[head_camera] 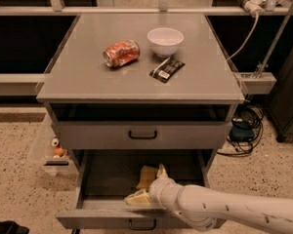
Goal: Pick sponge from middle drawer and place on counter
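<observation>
The sponge (146,175), a small pale yellow-tan pad, lies inside the open middle drawer (107,217), the lowest grey drawer, near its centre. My gripper (149,185) reaches into the drawer from the lower right on a white arm. It is open, with one finger just right of and behind the sponge and the other in front of it, near the drawer's front wall. The sponge's front end is hidden by the gripper. The counter (88,77) is the grey cabinet top above.
On the counter lie a crushed orange can (121,53), a white bowl (165,40) and a black snack wrapper (166,69). A shut handled drawer front (142,134) sits above the open drawer. Cables (244,128) lie on the floor to the right.
</observation>
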`<state>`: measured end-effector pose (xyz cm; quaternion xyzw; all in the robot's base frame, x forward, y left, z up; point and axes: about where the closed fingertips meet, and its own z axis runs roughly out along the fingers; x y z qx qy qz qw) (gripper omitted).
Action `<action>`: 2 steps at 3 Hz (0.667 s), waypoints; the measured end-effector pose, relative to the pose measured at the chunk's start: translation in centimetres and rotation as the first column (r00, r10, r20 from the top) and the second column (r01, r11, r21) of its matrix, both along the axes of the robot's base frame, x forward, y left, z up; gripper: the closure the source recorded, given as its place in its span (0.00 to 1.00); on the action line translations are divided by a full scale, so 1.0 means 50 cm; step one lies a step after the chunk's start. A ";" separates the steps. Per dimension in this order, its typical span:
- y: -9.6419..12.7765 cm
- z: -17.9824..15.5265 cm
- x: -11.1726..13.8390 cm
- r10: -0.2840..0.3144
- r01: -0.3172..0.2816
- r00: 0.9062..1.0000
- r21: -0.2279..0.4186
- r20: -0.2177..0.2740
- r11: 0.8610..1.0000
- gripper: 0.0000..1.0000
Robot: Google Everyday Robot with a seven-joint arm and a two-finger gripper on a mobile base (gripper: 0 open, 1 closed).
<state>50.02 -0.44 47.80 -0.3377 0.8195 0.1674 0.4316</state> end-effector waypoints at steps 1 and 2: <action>-0.018 -0.052 0.032 -0.048 0.048 0.999 -0.043 -0.013 0.998 0.00; -0.061 -0.109 0.067 -0.111 0.109 0.994 -0.130 -0.013 0.985 0.00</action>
